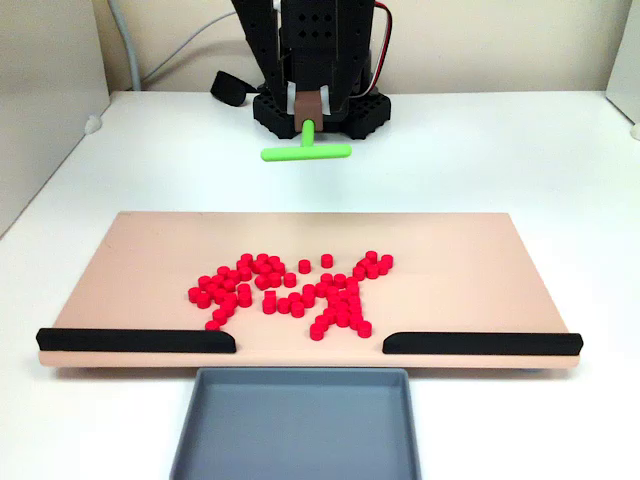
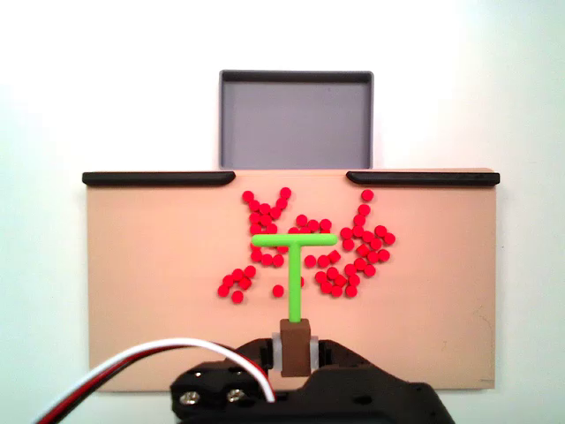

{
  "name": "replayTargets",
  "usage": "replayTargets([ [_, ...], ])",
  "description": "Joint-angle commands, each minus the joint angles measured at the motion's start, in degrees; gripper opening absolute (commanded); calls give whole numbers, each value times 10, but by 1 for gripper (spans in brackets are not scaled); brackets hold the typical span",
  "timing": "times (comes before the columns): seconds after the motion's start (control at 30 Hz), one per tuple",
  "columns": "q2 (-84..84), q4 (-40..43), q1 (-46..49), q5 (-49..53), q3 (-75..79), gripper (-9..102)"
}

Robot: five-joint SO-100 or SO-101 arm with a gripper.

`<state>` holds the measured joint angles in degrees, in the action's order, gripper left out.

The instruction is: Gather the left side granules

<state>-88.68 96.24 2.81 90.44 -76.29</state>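
Dozens of small red granules (image 1: 285,288) lie scattered on the middle of a pinkish board (image 1: 140,250). In a fixed view from the front they form a left clump (image 1: 235,285) and a right clump (image 1: 345,300). From behind the arm, the granules (image 2: 362,243) spread on both sides of the tool. My gripper (image 1: 309,105) (image 2: 294,344) is shut on the brown handle of a green T-shaped pusher (image 1: 305,152) (image 2: 293,240). The pusher hangs in the air, crossbar forward, clear of the granules.
Two black rails (image 1: 135,341) (image 1: 480,343) line the board's front edge with a gap between them. A grey tray (image 1: 300,425) (image 2: 296,119) sits just past that gap. The arm's black base (image 1: 320,110) stands behind the board, with cables (image 2: 132,371) trailing.
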Motion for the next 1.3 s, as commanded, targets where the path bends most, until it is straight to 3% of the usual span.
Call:
replayTargets([
  [0.0,-2,-2,2,-6,13,0],
  [1.27,7,-1,0,13,13,0],
])
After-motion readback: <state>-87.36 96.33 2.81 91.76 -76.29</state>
